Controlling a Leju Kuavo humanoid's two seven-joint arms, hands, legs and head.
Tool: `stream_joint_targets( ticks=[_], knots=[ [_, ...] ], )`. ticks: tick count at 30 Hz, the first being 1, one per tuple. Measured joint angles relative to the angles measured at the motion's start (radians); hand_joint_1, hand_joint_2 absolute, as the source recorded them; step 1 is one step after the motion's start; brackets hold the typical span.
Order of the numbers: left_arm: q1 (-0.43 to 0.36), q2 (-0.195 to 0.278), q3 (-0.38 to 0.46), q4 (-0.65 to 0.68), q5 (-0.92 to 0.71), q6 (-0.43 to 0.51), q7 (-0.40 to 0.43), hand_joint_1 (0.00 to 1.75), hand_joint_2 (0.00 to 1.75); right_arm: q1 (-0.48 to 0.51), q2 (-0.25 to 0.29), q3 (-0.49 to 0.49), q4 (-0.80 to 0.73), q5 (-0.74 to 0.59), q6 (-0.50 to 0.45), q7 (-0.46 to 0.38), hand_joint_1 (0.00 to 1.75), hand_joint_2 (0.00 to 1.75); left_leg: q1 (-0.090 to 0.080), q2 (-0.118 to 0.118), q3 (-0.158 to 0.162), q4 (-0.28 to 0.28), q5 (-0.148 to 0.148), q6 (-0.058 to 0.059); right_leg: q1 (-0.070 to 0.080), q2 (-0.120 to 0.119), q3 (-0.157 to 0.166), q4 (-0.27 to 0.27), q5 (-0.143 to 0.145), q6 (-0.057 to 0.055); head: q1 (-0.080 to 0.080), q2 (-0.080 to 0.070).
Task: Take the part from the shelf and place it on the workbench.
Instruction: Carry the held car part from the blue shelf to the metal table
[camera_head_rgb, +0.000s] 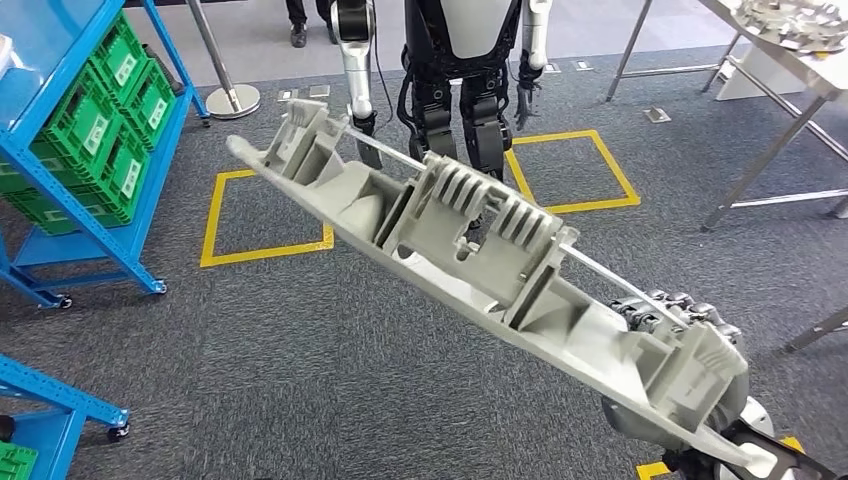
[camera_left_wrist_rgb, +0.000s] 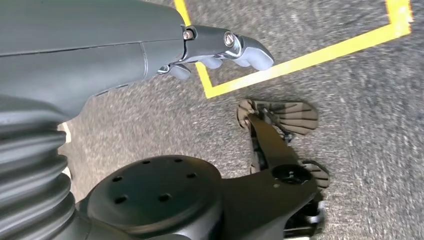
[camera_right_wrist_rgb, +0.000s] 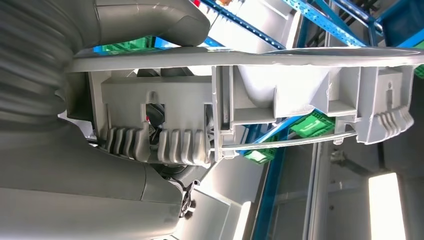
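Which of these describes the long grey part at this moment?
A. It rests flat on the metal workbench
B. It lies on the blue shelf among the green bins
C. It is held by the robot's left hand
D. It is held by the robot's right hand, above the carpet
D. The right hand grips the long grey part at one end, so that it spans the air above the grey carpet; the left hand hangs with nothing in it.

Grey carpet floor (camera_head_rgb: 300, 340), yellow tape squares (camera_head_rgb: 262, 215)
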Motion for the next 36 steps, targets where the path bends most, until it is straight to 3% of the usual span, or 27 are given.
stream_joint_targets(
  ticks=[1,3,5,7,9,10,11,12,13,15,16,18,19,21,23,24,25,26,28,29,31,32,34,36],
  knots=[
    [-0.002,-0.001,0.000,0.000,-0.005,-0.001,0.000,0.00,1.75,0.003,0.000,0.000,-0.001,0.003,-0.001,0.000,1.75,1.75,-0.002,-0.006,0.001,-0.003,-0.004,0.006,0.000,0.009,-0.004,0.000,0.002,0.008,0.000,0.000],
    [-0.006,-0.002,-0.001,0.000,-0.017,-0.005,0.000,0.00,1.75,0.014,0.000,-0.001,-0.006,0.010,-0.011,0.000,1.75,1.75,-0.006,0.014,0.001,-0.004,0.001,0.023,-0.004,0.023,-0.009,-0.004,0.009,0.020,0.000,0.000],
    [-0.009,-0.003,-0.002,-0.001,-0.026,-0.008,-0.002,0.00,1.75,0.026,0.000,-0.006,-0.013,0.011,-0.020,0.000,1.75,1.75,-0.008,0.035,0.001,-0.006,0.005,0.037,-0.003,-0.007,-0.021,0.018,-0.006,0.027,0.004,0.000],
    [-0.011,-0.004,-0.003,-0.001,-0.032,-0.011,-0.004,0.00,1.75,0.034,0.000,-0.011,-0.021,0.010,-0.022,0.000,1.75,1.75,-0.011,0.060,0.000,-0.008,0.006,0.048,0.001,-0.061,-0.066,0.116,-0.061,0.029,0.009,0.000],
    [-0.010,-0.004,-0.004,-0.001,-0.034,-0.015,-0.005,0.00,1.75,0.045,0.000,-0.017,-0.030,0.009,-0.022,0.000,1.75,1.75,-0.017,0.087,-0.001,-0.008,0.004,0.053,0.002,-0.081,-0.127,0.247,-0.118,0.029,0.011,0.000],
    [-0.010,-0.004,-0.004,-0.001,-0.034,-0.017,-0.006,0.00,1.75,0.055,0.000,-0.021,-0.035,0.010,-0.023,0.000,1.75,1.75,-0.020,0.100,-0.001,-0.008,0.004,0.054,0.002,-0.083,-0.141,0.281,-0.126,0.027,0.011,0.000],
    [-0.010,-0.004,-0.004,-0.001,-0.034,-0.019,-0.009,0.00,1.75,0.064,-0.001,-0.024,-0.041,0.012,-0.025,0.000,1.75,1.75,-0.021,0.113,-0.001,-0.008,0.003,0.055,0.004,-0.085,-0.135,0.275,-0.116,0.024,0.012,0.000],
    [-0.010,-0.004,-0.004,-0.001,-0.034,-0.020,-0.012,0.00,1.75,0.073,-0.002,-0.026,-0.048,0.014,-0.028,0.001,1.75,1.75,-0.023,0.126,0.000,-0.008,0.002,0.056,0.006,-0.090,-0.108,0.229,-0.090,0.019,0.012,0.000],
    [-0.010,-0.004,-0.004,-0.001,-0.034,-0.021,-0.014,0.00,1.75,0.079,-0.002,-0.027,-0.055,0.017,-0.031,0.001,1.75,1.75,-0.024,0.137,0.001,-0.008,0.001,0.056,0.010,-0.106,-0.066,0.158,-0.060,0.013,0.012,0.000],
    [-0.009,-0.005,-0.004,-0.001,-0.031,-0.022,-0.017,0.00,1.75,0.084,-0.005,-0.027,-0.068,0.022,-0.039,0.000,1.75,1.75,-0.028,0.156,0.005,-0.008,-0.003,0.050,0.022,-0.147,0.001,0.037,-0.027,0.000,0.013,0.000],
    [-0.008,-0.004,-0.004,-0.001,-0.030,-0.022,-0.015,0.00,1.75,0.084,-0.006,-0.027,-0.073,0.023,-0.045,0.000,1.75,1.75,-0.029,0.165,0.007,-0.008,-0.005,0.046,0.027,-0.159,0.015,0.009,-0.023,-0.005,0.012,0.000],
    [-0.008,-0.005,-0.004,-0.001,-0.027,-0.020,-0.010,0.00,1.75,0.085,-0.013,-0.026,-0.080,0.024,-0.056,-0.001,1.75,1.75,-0.029,0.184,0.014,-0.012,-0.009,0.035,0.031,-0.146,0.015,-0.002,-0.022,-0.013,0.012,0.000],
    [-0.009,-0.005,-0.004,-0.002,-0.026,-0.019,-0.007,0.00,1.75,0.087,-0.016,-0.026,-0.083,0.024,-0.061,-0.001,1.75,1.75,-0.028,0.182,0.016,-0.010,-0.012,0.029,0.028,-0.136,0.017,-0.006,-0.019,-0.018,0.012,0.000],
    [-0.009,-0.004,-0.004,-0.003,-0.023,-0.017,-0.004,0.00,1.75,0.090,-0.021,-0.025,-0.088,0.022,-0.066,0.000,1.75,1.75,-0.026,0.141,0.000,0.034,-0.043,0.020,0.019,-0.116,0.023,-0.016,-0.012,-0.027,0.009,0.000],
    [-0.006,-0.004,-0.004,-0.003,-0.019,-0.016,-0.001,0.00,1.75,0.091,-0.025,-0.022,-0.090,0.020,-0.068,0.001,1.75,1.75,-0.023,0.089,-0.055,0.154,-0.105,0.013,0.014,-0.097,0.025,-0.019,-0.010,-0.032,0.006,0.000],
    [-0.003,-0.004,-0.004,-0.002,-0.017,-0.017,-0.001,0.00,1.75,0.090,-0.025,-0.018,-0.090,0.020,-0.069,0.000,1.75,1.75,-0.021,0.080,-0.087,0.217,-0.130,0.011,0.013,-0.084,0.025,-0.018,-0.010,-0.033,0.004,0.000],
    [0.000,-0.003,-0.004,-0.002,-0.016,-0.017,-0.002,0.00,1.75,0.088,-0.025,-0.014,-0.089,0.021,-0.070,0.001,1.75,1.75,-0.020,0.077,-0.108,0.257,-0.137,0.009,0.012,-0.071,0.025,-0.018,-0.011,-0.033,0.004,0.000],
    [0.002,-0.003,-0.004,-0.001,-0.015,-0.019,-0.004,0.00,1.75,0.084,-0.025,-0.009,-0.086,0.022,-0.072,0.001,1.75,1.75,-0.019,0.076,-0.113,0.259,-0.123,0.007,0.011,-0.057,0.025,-0.017,-0.011,-0.032,0.004,0.000],
    [0.004,-0.002,-0.004,-0.001,-0.015,-0.022,-0.010,0.00,1.75,0.071,-0.025,0.000,-0.079,0.024,-0.079,0.001,1.75,1.75,-0.014,0.061,-0.071,0.156,-0.050,0.004,0.007,-0.030,0.026,-0.012,-0.013,-0.027,0.004,0.000],
    [0.004,-0.002,-0.004,-0.001,-0.015,-0.022,-0.013,0.00,1.75,0.063,-0.025,0.005,-0.075,0.025,-0.083,0.001,1.75,1.75,-0.010,0.036,-0.042,0.087,-0.020,0.002,0.006,-0.018,0.024,-0.007,-0.015,-0.021,0.003,0.000],
    [0.002,-0.002,-0.004,-0.001,-0.015,-0.023,-0.016,0.00,1.75,0.049,-0.025,0.011,-0.069,0.025,-0.088,0.001,1.75,1.75,-0.005,0.000,-0.009,0.005,0.008,0.005,0.006,0.003,0.016,0.001,-0.017,-0.007,0.001,0.000],
    [0.001,-0.002,-0.004,-0.001,-0.015,-0.023,-0.016,0.00,1.75,0.044,-0.025,0.015,-0.066,0.025,-0.090,0.001,1.75,1.75,-0.006,-0.004,-0.007,-0.003,0.005,0.011,0.005,0.012,0.012,0.001,-0.015,0.000,0.001,0.000],
    [-0.002,-0.003,-0.004,-0.001,-0.015,-0.023,-0.016,0.00,1.75,0.038,-0.026,0.022,-0.061,0.025,-0.090,0.001,1.75,1.75,-0.009,0.017,-0.006,-0.006,0.011,0.027,0.001,0.026,0.007,-0.002,-0.010,0.013,0.000,0.000],
    [-0.003,-0.004,-0.003,-0.002,-0.014,-0.022,-0.014,0.00,1.75,0.026,-0.026,0.029,-0.053,0.024,-0.088,0.001,1.75,1.75,-0.008,0.039,-0.005,-0.013,0.015,0.041,0.002,-0.007,-0.012,0.032,-0.030,0.021,0.005,0.000]
  ],
)
